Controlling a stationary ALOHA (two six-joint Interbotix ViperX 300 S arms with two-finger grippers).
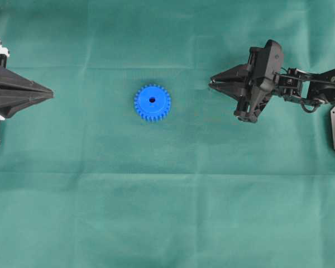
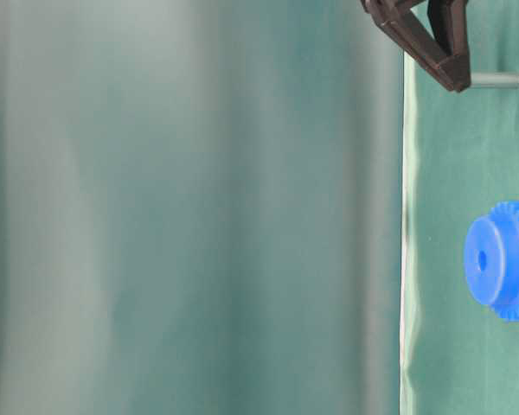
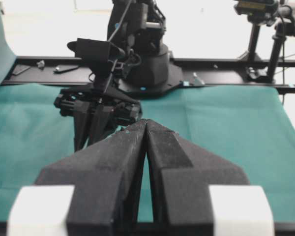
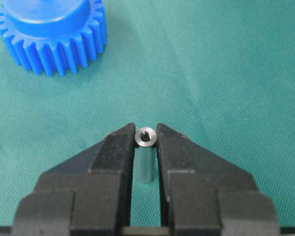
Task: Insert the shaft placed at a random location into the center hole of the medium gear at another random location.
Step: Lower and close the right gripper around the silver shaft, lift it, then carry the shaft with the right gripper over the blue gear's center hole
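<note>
One shaft (image 4: 145, 160), short polished steel pin, likely light, rigid and slippery, standing upright between the right gripper (image 4: 146, 135) jaws pinching its upper end; medium gear (image 4: 51, 34) beyond them; left gripper (image 3: 146, 129) jaws pressed together.

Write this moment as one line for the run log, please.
right claw: closed around pin | gear: flat on cloth, hole empty | left claw: shut, at left edge
</note>
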